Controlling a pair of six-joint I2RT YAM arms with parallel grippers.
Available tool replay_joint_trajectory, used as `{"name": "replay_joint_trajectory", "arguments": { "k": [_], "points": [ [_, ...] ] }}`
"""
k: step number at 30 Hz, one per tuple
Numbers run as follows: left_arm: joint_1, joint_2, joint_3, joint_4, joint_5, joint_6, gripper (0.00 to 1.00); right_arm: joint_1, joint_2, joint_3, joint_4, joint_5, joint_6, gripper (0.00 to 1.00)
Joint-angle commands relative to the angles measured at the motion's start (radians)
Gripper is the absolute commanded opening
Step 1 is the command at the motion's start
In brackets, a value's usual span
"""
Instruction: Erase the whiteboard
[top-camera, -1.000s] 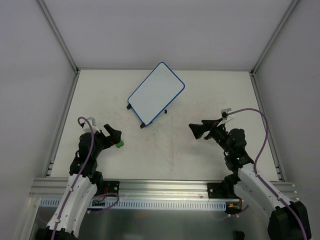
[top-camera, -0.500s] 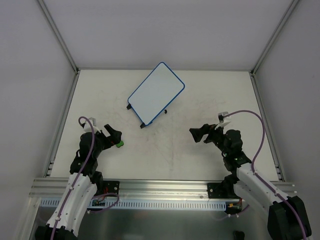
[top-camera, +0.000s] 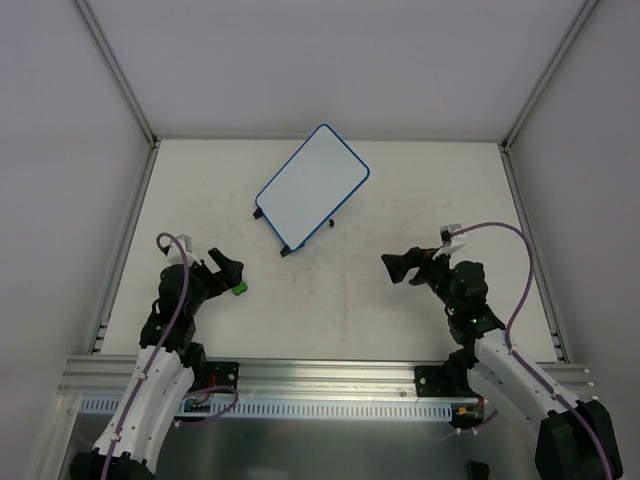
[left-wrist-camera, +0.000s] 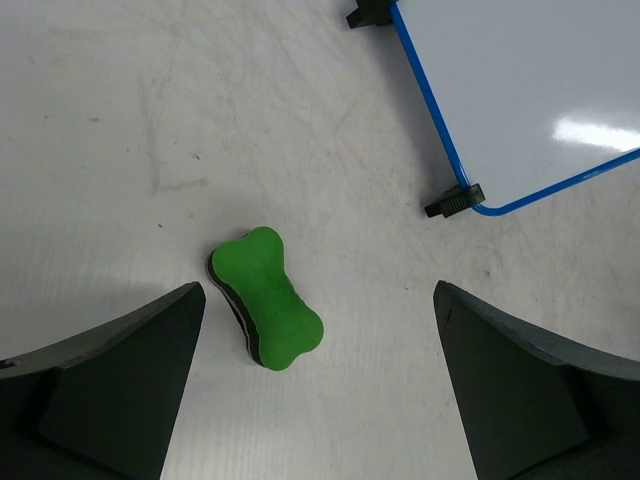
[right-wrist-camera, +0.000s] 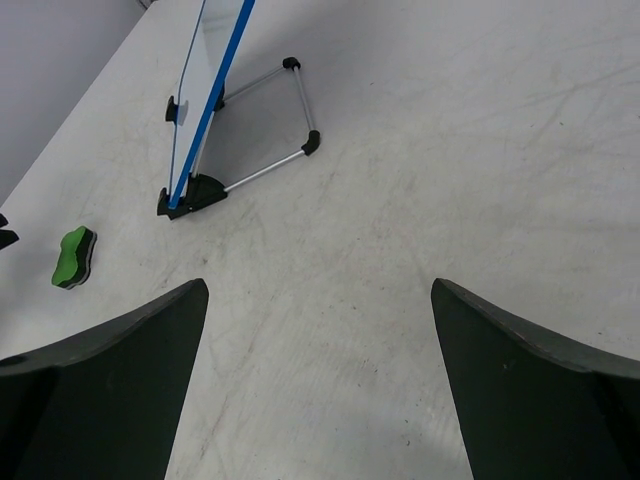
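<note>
Your table is pale and scuffed. The whiteboard stands on it toward the far side, a little left of centre, turned at an angle and propped up at a tilt. Its face reads as plain white in every view, so you have either nothing left to wipe or marks too faint to make out; I cannot tell which.

Your left gripper hangs low at the near left with its jaws wide apart and nothing between them. Your right gripper sits at the near right, also spread wide and empty, well apart from the board.

The green bone-shaped eraser lies flat on the table just under the left jaws, untouched, so picking it up looks like your first step if any wiping remains.

Watch the wire prop behind the board and the black foot at its near corner, since a hard push there could shift the board.
</note>
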Motion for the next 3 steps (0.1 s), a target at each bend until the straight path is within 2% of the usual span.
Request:
{"name": "replay_joint_trajectory", "arguments": {
  "k": [1, 3],
  "points": [
    [0.008, 0.004, 0.002, 0.034, -0.019, -0.009, 0.99, 0.001, -0.008, 0.006, 0.006, 0.035, -0.009, 0.99],
    [0.008, 0.007, 0.002, 0.034, -0.019, -0.01, 0.99, 0.001, 0.006, 0.011, 0.006, 0.025, -0.009, 0.99]
  ]
}}
